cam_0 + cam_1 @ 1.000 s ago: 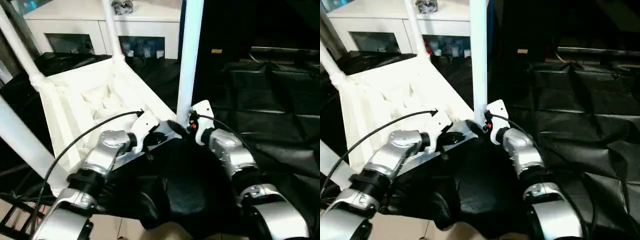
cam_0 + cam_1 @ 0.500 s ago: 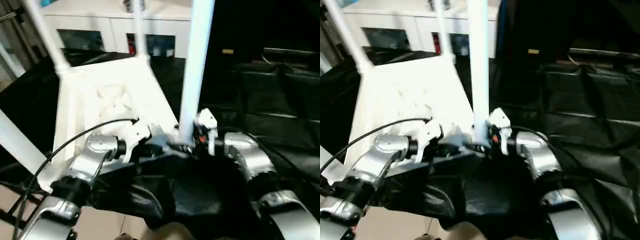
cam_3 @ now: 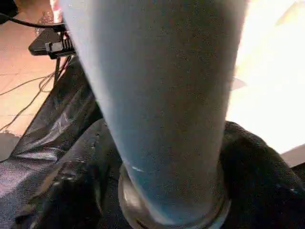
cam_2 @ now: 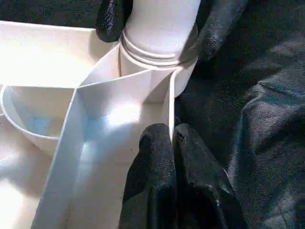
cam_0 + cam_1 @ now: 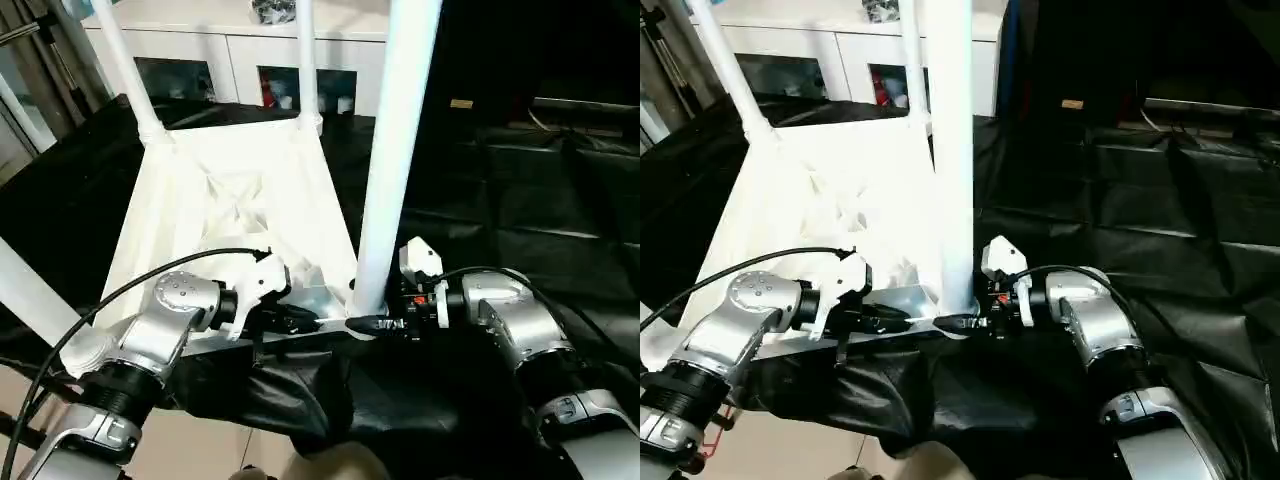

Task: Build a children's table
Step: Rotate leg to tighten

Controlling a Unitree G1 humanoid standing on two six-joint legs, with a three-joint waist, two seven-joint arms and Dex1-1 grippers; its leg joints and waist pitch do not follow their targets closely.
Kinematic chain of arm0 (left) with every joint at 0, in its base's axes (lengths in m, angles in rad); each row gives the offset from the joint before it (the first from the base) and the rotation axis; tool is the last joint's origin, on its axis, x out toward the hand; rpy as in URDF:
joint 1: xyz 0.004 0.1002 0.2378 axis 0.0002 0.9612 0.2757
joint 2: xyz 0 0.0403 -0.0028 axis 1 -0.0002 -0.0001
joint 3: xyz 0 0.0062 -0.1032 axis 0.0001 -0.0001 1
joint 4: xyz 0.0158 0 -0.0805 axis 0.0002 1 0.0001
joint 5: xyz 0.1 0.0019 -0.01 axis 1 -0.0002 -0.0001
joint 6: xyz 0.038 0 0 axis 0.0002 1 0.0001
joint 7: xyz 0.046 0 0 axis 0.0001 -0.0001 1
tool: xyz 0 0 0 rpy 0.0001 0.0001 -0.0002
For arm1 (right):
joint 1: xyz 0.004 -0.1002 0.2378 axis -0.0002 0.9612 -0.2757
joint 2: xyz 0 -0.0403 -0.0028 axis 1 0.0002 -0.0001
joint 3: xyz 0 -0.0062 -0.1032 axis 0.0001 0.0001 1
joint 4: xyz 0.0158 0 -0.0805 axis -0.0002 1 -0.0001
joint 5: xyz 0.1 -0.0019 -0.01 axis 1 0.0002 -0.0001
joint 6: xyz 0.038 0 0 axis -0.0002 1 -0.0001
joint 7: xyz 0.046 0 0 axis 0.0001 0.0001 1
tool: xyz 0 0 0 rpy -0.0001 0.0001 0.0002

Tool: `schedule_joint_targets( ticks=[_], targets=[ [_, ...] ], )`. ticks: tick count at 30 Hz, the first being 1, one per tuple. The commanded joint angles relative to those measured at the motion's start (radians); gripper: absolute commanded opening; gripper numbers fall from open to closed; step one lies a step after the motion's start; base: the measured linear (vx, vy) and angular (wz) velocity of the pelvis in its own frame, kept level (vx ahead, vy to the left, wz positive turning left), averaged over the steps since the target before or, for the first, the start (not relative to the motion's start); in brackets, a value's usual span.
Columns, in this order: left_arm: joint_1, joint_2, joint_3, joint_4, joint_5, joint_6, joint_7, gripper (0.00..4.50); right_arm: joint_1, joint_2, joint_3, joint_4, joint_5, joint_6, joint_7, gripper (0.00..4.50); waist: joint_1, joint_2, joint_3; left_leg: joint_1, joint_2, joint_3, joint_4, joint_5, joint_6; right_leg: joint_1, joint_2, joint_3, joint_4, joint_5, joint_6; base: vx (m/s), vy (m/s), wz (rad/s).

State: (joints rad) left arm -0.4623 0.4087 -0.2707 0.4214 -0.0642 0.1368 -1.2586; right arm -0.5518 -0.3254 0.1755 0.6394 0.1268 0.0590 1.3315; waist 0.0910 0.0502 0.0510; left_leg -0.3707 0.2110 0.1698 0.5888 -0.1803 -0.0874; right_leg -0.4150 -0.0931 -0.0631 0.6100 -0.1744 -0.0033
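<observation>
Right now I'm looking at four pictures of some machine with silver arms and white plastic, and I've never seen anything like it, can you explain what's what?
It is a humanoid robot assembling a child's table. Two pictures come from cameras on its head, looking down over its arms; the other two come from cameras on each wrist. The white tabletop lies upside down on black sheeting, ribbed side up, with legs standing in its corners. The left tool is shut, pinching the tabletop's thin edge wall beside the nearest corner. The right tool has its fingers around the base of the near leg, by its socket. Behind stands a white cabinet.
</observation>
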Motion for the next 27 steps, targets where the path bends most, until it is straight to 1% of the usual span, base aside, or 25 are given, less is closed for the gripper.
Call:
schedule_joint_targets(
  ticks=[1,2,7,10,12,14,15,16,17,18,19,20,21,23,25,26,27],
  targets=[
    [-0.003,0.0,0.0,-0.041,-0.02,-0.002,-0.004,0.0,0.011,-0.001,0.026,-0.01,0.009,0.013,0.034,3.09,-0.002,-0.007,-0.071,0.006,0.014,0.008,-0.065,-0.198,0.069,0.059,-0.036,0.031,-0.061,-0.145,-0.268,0.0,0.0,0.0],
    [-0.001,-0.001,0.001,-0.044,-0.02,0.0,-0.007,0.0,0.013,0.0,0.026,-0.015,0.011,0.019,0.037,2.94,-0.002,-0.008,-0.07,0.006,0.013,0.008,-0.066,-0.198,0.069,0.059,-0.036,0.031,-0.061,-0.147,-0.268,0.0,0.0,0.0],
    [0.005,-0.007,0.003,-0.05,-0.022,0.007,-0.005,0.0,0.023,0.003,0.026,-0.024,0.02,0.037,0.044,2.56,-0.001,-0.01,-0.07,0.005,0.014,0.008,-0.065,-0.196,0.069,0.059,-0.036,0.031,-0.062,-0.158,-0.263,0.0,0.0,0.0],
    [0.008,-0.016,0.006,-0.05,-0.024,0.01,0.008,0.0,0.032,0.012,0.023,-0.025,0.026,0.045,0.034,2.47,-0.001,-0.011,-0.07,0.006,0.013,0.008,-0.065,-0.202,0.066,0.059,-0.036,0.032,-0.063,-0.173,-0.257,0.0,0.0,0.0],
    [0.006,-0.027,0.009,-0.046,-0.024,0.014,0.028,0.0,0.037,0.027,0.014,-0.023,0.03,0.051,0.01,2.38,-0.001,-0.01,-0.069,0.007,0.013,0.008,-0.066,-0.21,0.064,0.058,-0.037,0.031,-0.066,-0.19,-0.254,0.0,0.0,0.0],
    [-0.008,-0.056,0.017,-0.03,-0.016,0.022,0.088,0.0,0.037,0.065,-0.011,-0.003,0.032,0.05,-0.071,2.37,-0.002,-0.009,-0.067,0.006,0.014,0.008,-0.067,-0.209,0.058,0.057,-0.037,0.033,-0.066,-0.189,-0.251,0.0,0.0,0.0],
    [-0.015,-0.067,0.02,-0.022,-0.011,0.024,0.112,0.0,0.035,0.08,-0.019,0.007,0.028,0.046,-0.108,2.36,-0.006,-0.01,-0.065,0.006,0.011,0.007,-0.069,-0.229,0.049,0.056,-0.037,0.032,-0.07,-0.221,-0.244,0.0,0.0,0.0],
    [-0.032,-0.09,0.026,0.0,0.003,0.023,0.163,0.0,0.023,0.108,-0.034,0.043,0.01,0.043,-0.203,2.36,-0.006,-0.01,-0.065,0.008,0.011,0.006,-0.07,-0.24,0.044,0.057,-0.038,0.031,-0.072,-0.243,-0.239,0.0,0.0,0.0],
    [-0.042,-0.103,0.029,0.011,0.01,0.024,0.191,0.0,0.016,0.122,-0.041,0.063,0.0,0.044,-0.255,2.36,-0.01,-0.01,-0.062,0.009,0.01,0.006,-0.073,-0.256,0.033,0.053,-0.037,0.032,-0.076,-0.279,-0.227,0.0,0.0,0.0],
    [-0.043,-0.105,0.03,0.013,0.011,0.024,0.196,0.0,0.014,0.124,-0.042,0.066,-0.002,0.044,-0.263,2.35,-0.015,-0.01,-0.062,0.009,0.008,0.002,-0.075,-0.271,0.02,0.057,-0.04,0.031,-0.079,-0.32,-0.211,0.0,0.0,0.0],
    [-0.075,-0.141,0.035,0.053,0.038,0.027,0.28,0.0,-0.001,0.162,-0.054,0.112,-0.023,0.046,-0.384,2.35,-0.017,-0.008,-0.062,0.008,0.008,0.001,-0.076,-0.277,0.016,0.059,-0.04,0.03,-0.08,-0.336,-0.204,0.0,0.0,0.0],
    [-0.075,-0.141,0.035,0.053,0.038,0.027,0.28,0.0,-0.001,0.162,-0.054,0.112,-0.023,0.046,-0.384,2.35,-0.026,-0.009,-0.058,0.008,0.005,0.002,-0.077,-0.289,0.008,0.054,-0.039,0.03,-0.087,-0.367,-0.189,0.0,0.0,0.0],
    [-0.102,-0.17,0.038,0.084,0.056,0.033,0.34,0.0,-0.01,0.197,-0.068,0.141,-0.031,0.046,-0.472,2.35,-0.031,-0.011,-0.058,0.01,0.004,0.0,-0.077,-0.306,0.007,0.053,-0.04,0.03,-0.091,-0.398,-0.179,0.0,0.0,0.0],
    [-0.124,-0.195,0.043,0.11,0.068,0.039,0.393,0.0,-0.019,0.228,-0.084,0.162,-0.032,0.052,-0.542,2.35,-0.035,-0.008,-0.06,0.011,0.003,-0.001,-0.076,-0.308,0.006,0.054,-0.042,0.03,-0.094,-0.415,-0.172,0.0,0.0,0.0],
    [-0.155,-0.237,0.049,0.146,0.083,0.05,0.47,0.0,-0.04,0.278,-0.105,0.205,-0.051,0.053,-0.676,2.34,-0.041,-0.005,-0.059,0.011,0.001,0.0,-0.075,-0.304,0.006,0.05,-0.039,0.029,-0.096,-0.414,-0.169,0.0,0.0,0.0],
    [-0.166,-0.252,0.05,0.159,0.09,0.052,0.496,0.0,-0.05,0.295,-0.111,0.223,-0.06,0.05,-0.724,2.34,-0.042,-0.004,-0.059,0.011,0.002,-0.002,-0.076,-0.308,0.003,0.051,-0.039,0.028,-0.095,-0.414,-0.17,0.0,0.0,0.0],
    [-0.176,-0.271,0.046,0.169,0.096,0.055,0.515,0.0,-0.065,0.315,-0.115,0.249,-0.067,0.047,-0.767,2.34,-0.043,-0.001,-0.059,0.013,0.001,-0.002,-0.076,-0.317,0.001,0.049,-0.039,0.027,-0.097,-0.419,-0.169,0.0,0.0,0.0]
  ],
)
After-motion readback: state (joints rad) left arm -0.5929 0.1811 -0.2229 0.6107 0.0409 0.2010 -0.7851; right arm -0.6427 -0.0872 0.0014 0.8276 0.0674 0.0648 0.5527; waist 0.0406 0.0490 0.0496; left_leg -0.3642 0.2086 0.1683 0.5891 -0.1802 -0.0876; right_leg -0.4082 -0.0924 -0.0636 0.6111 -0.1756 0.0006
